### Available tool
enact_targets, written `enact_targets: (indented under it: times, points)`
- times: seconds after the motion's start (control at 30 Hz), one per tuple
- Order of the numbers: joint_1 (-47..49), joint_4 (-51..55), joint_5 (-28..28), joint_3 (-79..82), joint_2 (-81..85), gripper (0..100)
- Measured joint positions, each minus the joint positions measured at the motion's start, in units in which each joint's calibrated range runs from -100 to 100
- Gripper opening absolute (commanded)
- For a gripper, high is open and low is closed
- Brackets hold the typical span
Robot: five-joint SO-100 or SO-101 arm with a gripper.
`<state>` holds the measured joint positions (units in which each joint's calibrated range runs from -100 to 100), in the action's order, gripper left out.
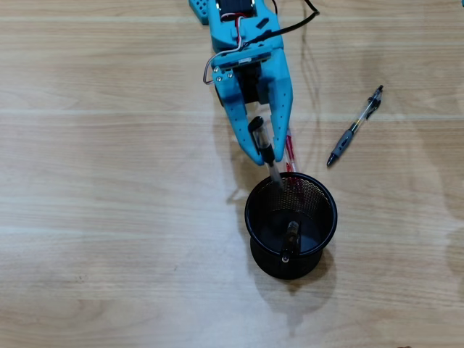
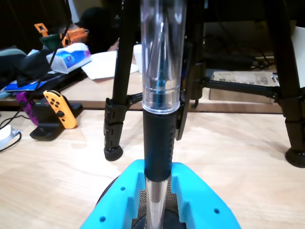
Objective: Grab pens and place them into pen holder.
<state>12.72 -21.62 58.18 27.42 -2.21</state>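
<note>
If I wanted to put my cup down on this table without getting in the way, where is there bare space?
The whole left half of the table is bare wood, as is the lower right corner. It is crowded in the middle, where the pincer holds a clear pen over the pen holder; another pen lies upper right.

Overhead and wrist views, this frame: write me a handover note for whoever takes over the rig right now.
Claw: shut on the clear pen, held upright in the wrist view, its lower end over the back rim of the pen holder.
In the pen holder: one dark pen leans inside; the red pen behind the mesh is outside, on the table.
On the table: the clear-and-grey pen lies to the right in the overhead view, apart from the holder.
Left: drop the held pen in, then fetch the clear-and-grey one and the red one.
</note>
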Motion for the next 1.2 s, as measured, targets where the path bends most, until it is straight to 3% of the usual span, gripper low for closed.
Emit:
enact_targets:
  times: [0.3,0.47,0.77,1.1,1.2]
  points:
    - [-0.95,-4.66,0.05,0.00,-2.29,17]
    - [-0.95,-4.92,0.05,0.00,-2.29,17]
    - [-0.86,-4.92,-1.30,1.15,-1.27,2]
    - [0.38,-4.83,-4.21,11.62,11.21,2]
    - [1.52,-0.35,-4.21,14.11,16.40,2]
